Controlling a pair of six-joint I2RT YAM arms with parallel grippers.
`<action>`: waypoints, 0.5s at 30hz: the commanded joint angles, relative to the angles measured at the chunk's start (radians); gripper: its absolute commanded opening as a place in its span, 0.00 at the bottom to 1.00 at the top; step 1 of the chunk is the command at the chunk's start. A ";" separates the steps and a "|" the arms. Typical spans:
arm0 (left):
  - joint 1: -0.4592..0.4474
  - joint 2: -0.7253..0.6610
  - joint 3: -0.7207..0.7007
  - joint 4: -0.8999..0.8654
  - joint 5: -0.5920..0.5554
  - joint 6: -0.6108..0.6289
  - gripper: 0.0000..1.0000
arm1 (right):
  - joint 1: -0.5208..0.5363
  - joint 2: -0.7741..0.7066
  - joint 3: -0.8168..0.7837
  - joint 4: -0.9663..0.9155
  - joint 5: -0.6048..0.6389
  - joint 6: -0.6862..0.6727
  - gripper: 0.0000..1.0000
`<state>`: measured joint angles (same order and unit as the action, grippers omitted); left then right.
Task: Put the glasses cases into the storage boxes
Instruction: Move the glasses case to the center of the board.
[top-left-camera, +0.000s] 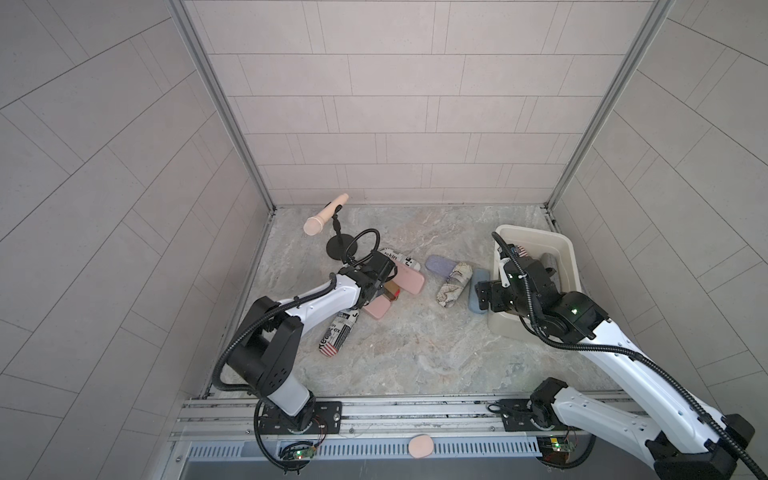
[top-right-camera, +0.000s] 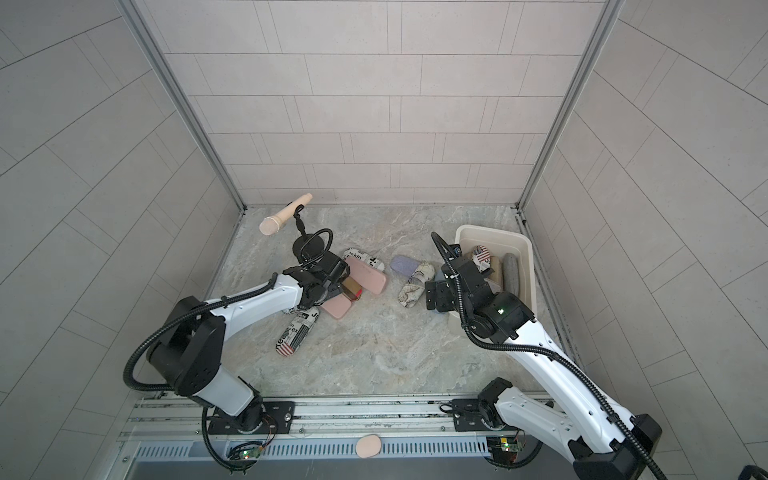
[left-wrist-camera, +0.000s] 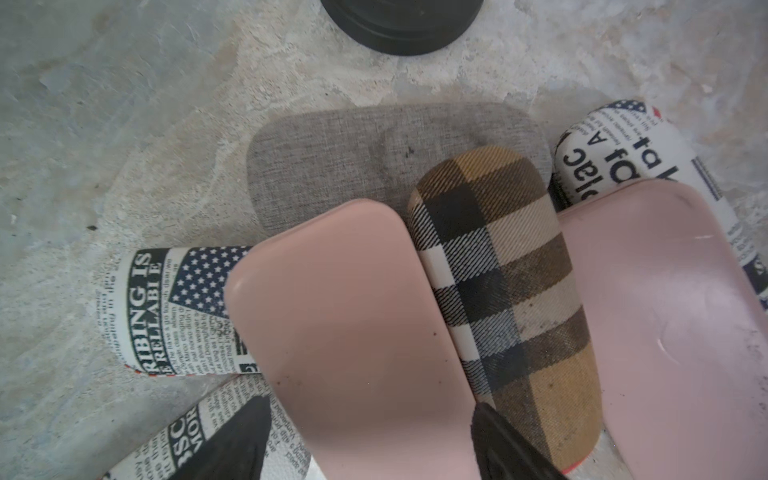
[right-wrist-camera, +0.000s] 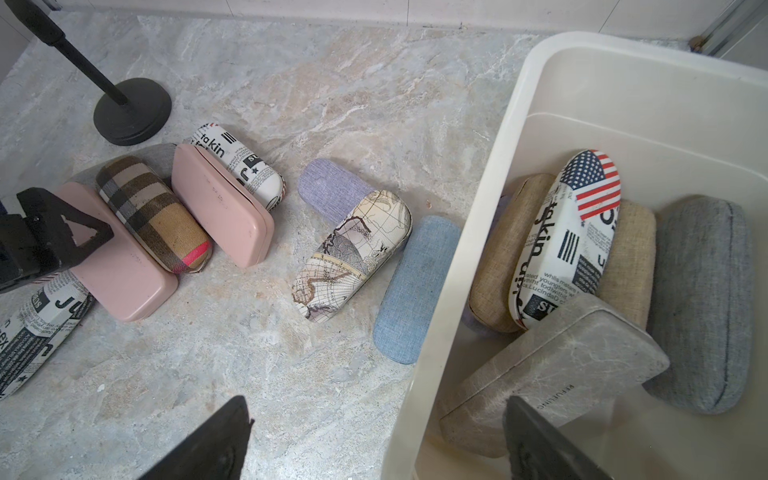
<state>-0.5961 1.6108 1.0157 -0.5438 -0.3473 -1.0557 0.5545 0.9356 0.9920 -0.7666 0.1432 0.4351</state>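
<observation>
Now | left pincer (left-wrist-camera: 369, 402) apart astride smooth pink case (left-wrist-camera: 353, 324) | right pincer (right-wrist-camera: 376, 399) apart (above plastic tub (right-wrist-camera: 457, 270))

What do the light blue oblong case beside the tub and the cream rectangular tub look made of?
Light blue oblong case: woven fabric covering, matte; visible weave texture. Cream rectangular tub: likely moulded plastic, smooth, slightly glossy; rounded corners, rolled rim.

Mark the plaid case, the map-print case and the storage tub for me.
plaid case (right-wrist-camera: 153, 212): right wrist view, middle of its upper face.
map-print case (right-wrist-camera: 353, 253): right wrist view, middle of its upper face.
storage tub (right-wrist-camera: 623, 48): right wrist view, on its rolled rim.
</observation>
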 joint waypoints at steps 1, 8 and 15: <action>-0.003 0.016 -0.004 -0.010 -0.006 -0.043 0.83 | 0.002 -0.020 -0.009 0.001 0.018 0.008 0.97; -0.002 0.070 -0.017 0.049 0.009 -0.018 0.81 | 0.003 -0.037 -0.045 0.029 0.028 0.001 0.97; -0.002 0.066 -0.058 0.167 0.074 0.073 0.81 | 0.004 -0.065 -0.063 0.045 0.049 -0.005 0.97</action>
<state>-0.5961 1.6665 0.9897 -0.4263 -0.3077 -1.0214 0.5545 0.8963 0.9394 -0.7418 0.1627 0.4339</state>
